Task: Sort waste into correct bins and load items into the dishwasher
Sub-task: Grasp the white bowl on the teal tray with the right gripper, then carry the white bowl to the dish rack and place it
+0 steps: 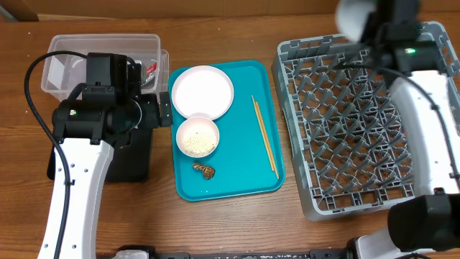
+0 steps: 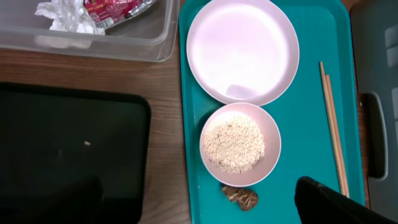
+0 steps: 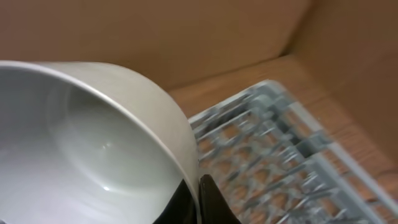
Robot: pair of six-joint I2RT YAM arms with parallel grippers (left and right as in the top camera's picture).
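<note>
Since the right gripper (image 3: pixel 189 205) is clamped on the rim of the white cup (image 3: pixel 93 137), a finger on either side of the wall, I read the step as loading the dishwasher. The cup hangs over the far edge of the grey dish rack (image 1: pixel 352 122), clear of the pegs.

Next move, my guess: lower it between the pegs, mouth down or tilted, then release. The wrist view is blurred, so peg alignment can't be checked.

The left gripper (image 1: pixel 164 108) has its jaws apart, holds nothing, and hovers at the left edge of the teal tray (image 1: pixel 262 180).

On that tray:
- pink plate (image 1: pixel 203 90) at the far end
- rice bowl (image 1: pixel 197 137) against its near side
- brown scrap (image 1: pixel 204 170) nearer
- chopsticks (image 1: pixel 264 137) on the right

The wrapper (image 2: pixel 115 9) and tissue (image 2: pixel 59 15) already sit in the clear tub (image 1: pixel 65 50). The black tray (image 2: pixel 68 155) shows one crumb.
</note>
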